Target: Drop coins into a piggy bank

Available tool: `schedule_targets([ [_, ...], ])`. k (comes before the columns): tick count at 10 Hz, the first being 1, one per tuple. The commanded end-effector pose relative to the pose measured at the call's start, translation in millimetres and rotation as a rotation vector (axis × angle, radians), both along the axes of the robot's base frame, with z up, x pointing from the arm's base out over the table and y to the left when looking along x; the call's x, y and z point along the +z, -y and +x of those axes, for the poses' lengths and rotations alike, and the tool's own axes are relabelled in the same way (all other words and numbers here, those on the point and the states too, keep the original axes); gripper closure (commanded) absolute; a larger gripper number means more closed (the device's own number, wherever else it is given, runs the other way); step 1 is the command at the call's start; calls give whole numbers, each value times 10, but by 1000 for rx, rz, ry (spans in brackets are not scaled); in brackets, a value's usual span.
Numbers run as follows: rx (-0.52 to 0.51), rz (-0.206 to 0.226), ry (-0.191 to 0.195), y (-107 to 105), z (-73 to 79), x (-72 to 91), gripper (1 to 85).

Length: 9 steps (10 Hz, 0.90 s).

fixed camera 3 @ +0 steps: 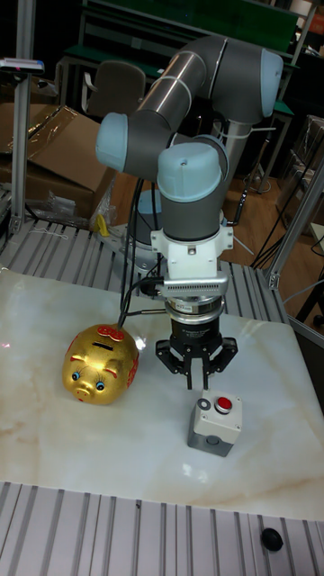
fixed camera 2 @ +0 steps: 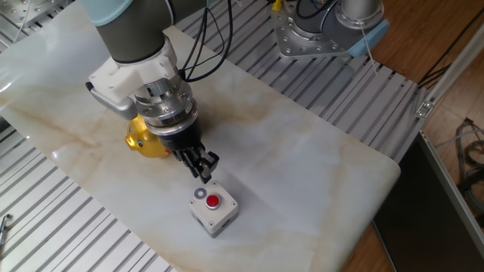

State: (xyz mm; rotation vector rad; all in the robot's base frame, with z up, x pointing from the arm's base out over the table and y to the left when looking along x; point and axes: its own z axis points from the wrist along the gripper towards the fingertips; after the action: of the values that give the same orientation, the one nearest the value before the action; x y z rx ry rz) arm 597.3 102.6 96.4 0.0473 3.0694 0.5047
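The coin [fixed camera 2: 200,194] is a small flat grey disc lying on top of the white button box [fixed camera 2: 214,208], beside its red button [fixed camera 2: 214,201]; it shows in the tall fixed view too, coin [fixed camera 3: 205,406]. My gripper [fixed camera 2: 204,176] points down just above the coin without touching it. Its fingers are open by a narrow gap with nothing between them, gripper [fixed camera 3: 198,384]. The gold piggy bank [fixed camera 3: 102,363] stands to the left, slot up; in the fixed view the piggy bank [fixed camera 2: 144,138] is mostly hidden behind the arm.
The marble slab ends at a front edge [fixed camera 3: 135,490], with ribbed metal table beyond. My own base [fixed camera 2: 325,34] stands at the back right. A small black knob [fixed camera 3: 268,538] lies on the ribs.
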Motion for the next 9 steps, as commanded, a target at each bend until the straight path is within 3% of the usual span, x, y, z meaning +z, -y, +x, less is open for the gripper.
schedule_targets([
  [1, -18, 15, 2, -24, 24, 28, 567],
  [4, -23, -15, 18, 52, 67, 5, 563],
  [7, -8, 49, -8, -107, -8, 57, 567],
  [9, 14, 52, -8, -41, 43, 3, 567],
])
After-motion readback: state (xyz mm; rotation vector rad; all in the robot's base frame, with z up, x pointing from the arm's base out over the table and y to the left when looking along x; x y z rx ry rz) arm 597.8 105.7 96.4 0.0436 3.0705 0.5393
